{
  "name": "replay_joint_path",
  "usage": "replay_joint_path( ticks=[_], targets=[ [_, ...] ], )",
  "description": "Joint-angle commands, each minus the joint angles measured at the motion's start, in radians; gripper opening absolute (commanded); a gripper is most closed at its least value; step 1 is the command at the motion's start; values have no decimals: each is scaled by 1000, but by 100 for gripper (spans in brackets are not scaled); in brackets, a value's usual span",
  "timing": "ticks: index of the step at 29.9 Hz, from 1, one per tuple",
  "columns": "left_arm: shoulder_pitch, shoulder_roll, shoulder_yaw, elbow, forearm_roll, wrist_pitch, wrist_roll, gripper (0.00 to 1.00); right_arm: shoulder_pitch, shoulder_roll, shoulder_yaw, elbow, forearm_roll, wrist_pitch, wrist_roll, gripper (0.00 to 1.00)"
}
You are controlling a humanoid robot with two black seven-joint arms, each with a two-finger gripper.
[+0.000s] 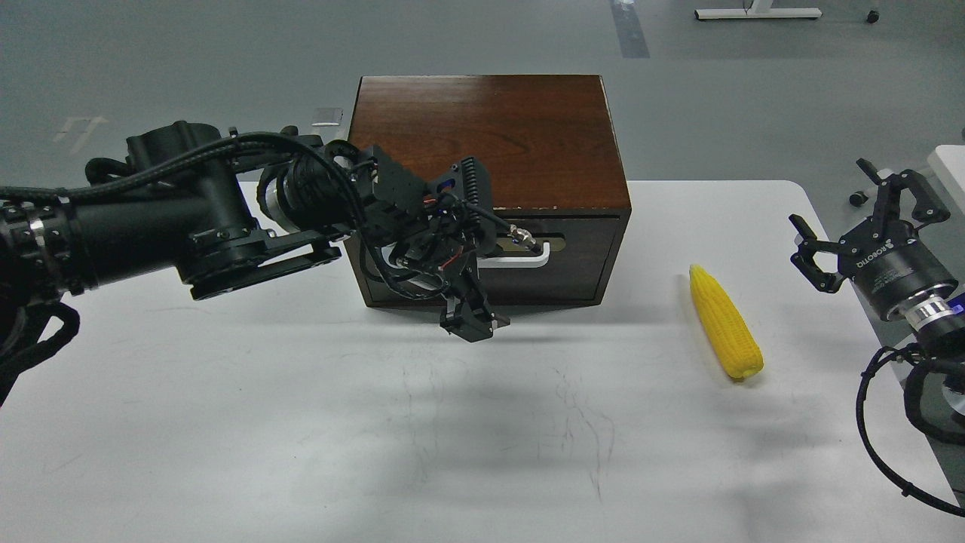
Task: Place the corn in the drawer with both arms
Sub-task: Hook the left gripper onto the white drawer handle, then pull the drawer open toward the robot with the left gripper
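Note:
The corn lies on the white table, right of the cabinet, pointed end away from me. The drawer is closed, and its white bar handle shows on the dark-brown front. My left gripper points down in front of the drawer's lower edge, just below the left end of the handle. Its fingers look dark and bunched, so I cannot tell them apart. My right gripper is open and empty at the table's right edge, apart from the corn.
The dark-brown cabinet stands at the table's back middle. My left forearm and its cables cover the cabinet's left side. A cable loop hangs off the right arm at the table's right edge.

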State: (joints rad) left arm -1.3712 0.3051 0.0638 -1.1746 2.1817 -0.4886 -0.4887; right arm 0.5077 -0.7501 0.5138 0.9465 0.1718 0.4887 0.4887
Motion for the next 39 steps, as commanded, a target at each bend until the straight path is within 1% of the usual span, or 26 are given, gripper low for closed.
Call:
replay_joint_path(
  ticks=[1, 20, 34, 39],
  targets=[
    [1, -4, 1, 6, 0, 0, 0, 98, 0, 0, 0, 0, 0, 0, 0, 100],
    [-17, -41, 88, -14, 0, 0, 0, 98, -3, -2, 3, 0, 0, 0, 0, 100],
    [-60, -46, 99, -134, 0, 0, 0, 98, -8, 0, 2, 0, 0, 0, 0, 100],
    [-71, -44, 99, -149, 0, 0, 0, 98, -9, 0, 3, 0, 0, 0, 0, 100]
  ],
)
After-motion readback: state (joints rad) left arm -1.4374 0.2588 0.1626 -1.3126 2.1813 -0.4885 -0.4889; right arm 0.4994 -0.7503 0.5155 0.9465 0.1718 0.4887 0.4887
